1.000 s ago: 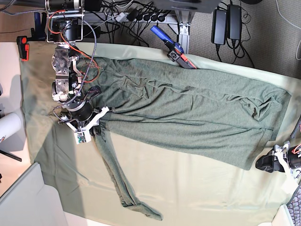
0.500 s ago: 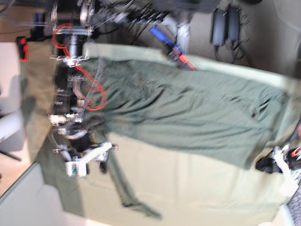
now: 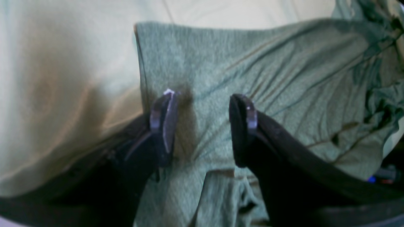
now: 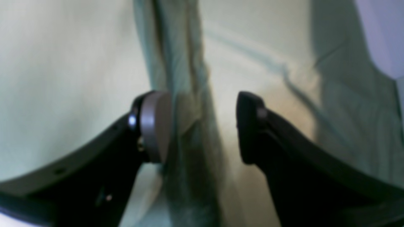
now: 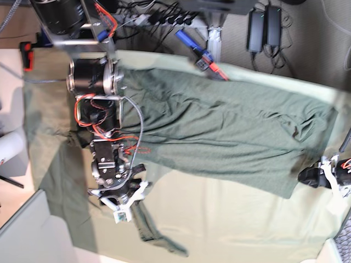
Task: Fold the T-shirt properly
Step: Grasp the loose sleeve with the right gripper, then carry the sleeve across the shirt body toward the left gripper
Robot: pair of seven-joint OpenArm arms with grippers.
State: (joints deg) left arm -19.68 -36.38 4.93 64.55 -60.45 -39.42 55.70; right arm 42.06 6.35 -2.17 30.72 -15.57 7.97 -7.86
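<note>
- At base view's left, right gripper (image 5: 127, 204) hangs over the sleeve (image 5: 147, 227), which trails from the T-shirt (image 5: 219, 131) toward the near table edge.
- Right wrist view: jaws spread, straddling the bunched sleeve (image 4: 186, 94); one pad (image 4: 154, 126) just beside the cloth, nothing pinched.
- T-shirt body lies flat across the pale tablecloth (image 5: 230, 219), hem to the right.
- At far right, left gripper (image 5: 321, 183) sits at the hem corner; jaws apart over the hem (image 3: 202, 126), not clamping.
- Judgement: sleeve fold in hand. Best to lower, pinch the full bunch near the cuff, then carry it across onto the body without dragging the torso.
- Risk: catching tablecloth along with the sleeve.
</note>
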